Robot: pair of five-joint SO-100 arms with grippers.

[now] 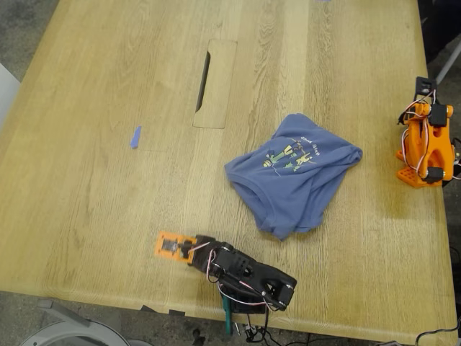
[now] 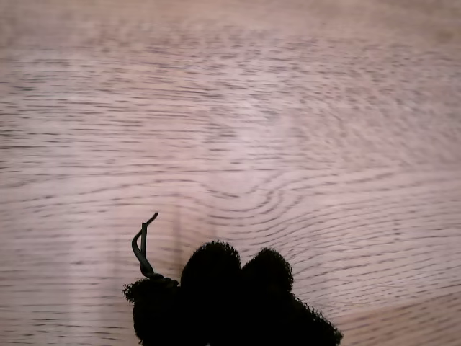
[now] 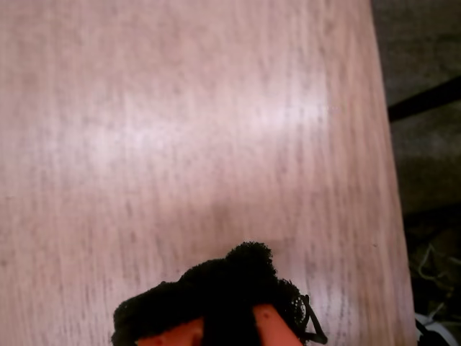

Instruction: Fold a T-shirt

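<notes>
The slate-blue T-shirt (image 1: 294,176) lies crumpled on the wooden table (image 1: 94,180), right of centre in the exterior view, its green-and-yellow print (image 1: 292,153) facing up. Neither wrist view shows it. My first gripper (image 1: 167,245) rests low near the table's front edge, pointing toward the exterior view's left, well apart from the shirt. Its black fuzzy pads (image 2: 216,274) are pressed together over bare wood. My second arm (image 1: 425,140) sits folded at the exterior view's right edge, and my second gripper (image 3: 238,277) is shut over bare table beside the edge.
A tiny blue scrap (image 1: 135,137) lies on the exterior view's left half. A rectangular inset panel with a dark slot (image 1: 215,83) is behind the shirt. Cables (image 1: 245,328) hang off the front edge. Dark floor (image 3: 425,108) shows past the table edge.
</notes>
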